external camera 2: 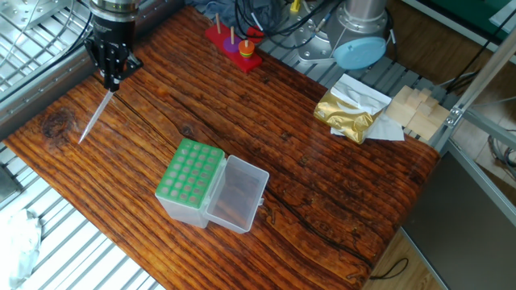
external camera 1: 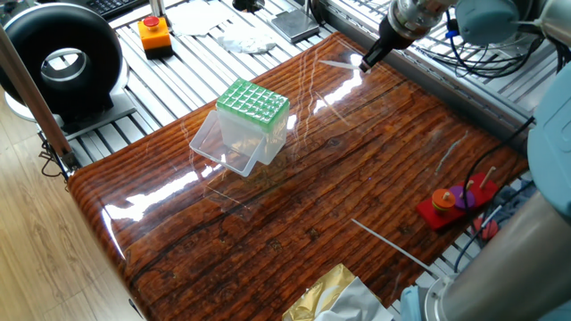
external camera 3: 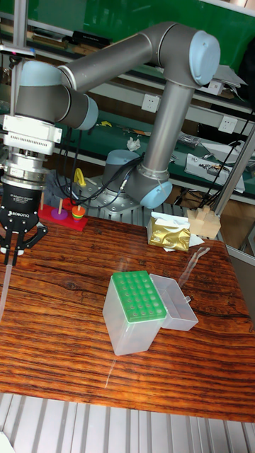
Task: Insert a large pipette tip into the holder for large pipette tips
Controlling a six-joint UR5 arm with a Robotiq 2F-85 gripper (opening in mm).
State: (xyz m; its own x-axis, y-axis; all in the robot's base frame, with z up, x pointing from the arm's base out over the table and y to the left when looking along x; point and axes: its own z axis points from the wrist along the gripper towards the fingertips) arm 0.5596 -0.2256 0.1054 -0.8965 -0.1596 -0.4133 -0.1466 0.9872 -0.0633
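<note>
My gripper point(external camera 1: 366, 62) point(external camera 2: 110, 82) point(external camera 3: 11, 256) is at the far corner of the wooden table, shut on the thick end of the large pipette tip point(external camera 1: 337, 63) point(external camera 2: 95, 118). The translucent tip slants down and away from the fingers toward the table edge. The holder for large pipette tips point(external camera 1: 253, 105) point(external camera 2: 189, 172) point(external camera 3: 139, 299) stands mid-table, well away from the gripper. Its green gridded top is uncovered and its clear lid point(external camera 1: 222, 148) point(external camera 2: 239, 193) hangs open to one side.
A thin grey strip sticks out from my arm. A red peg toy point(external camera 1: 456, 201) point(external camera 2: 234, 45) sits at one side. A gold foil bag point(external camera 2: 347, 113) and wooden blocks point(external camera 2: 415, 109) lie at the table's corner.
</note>
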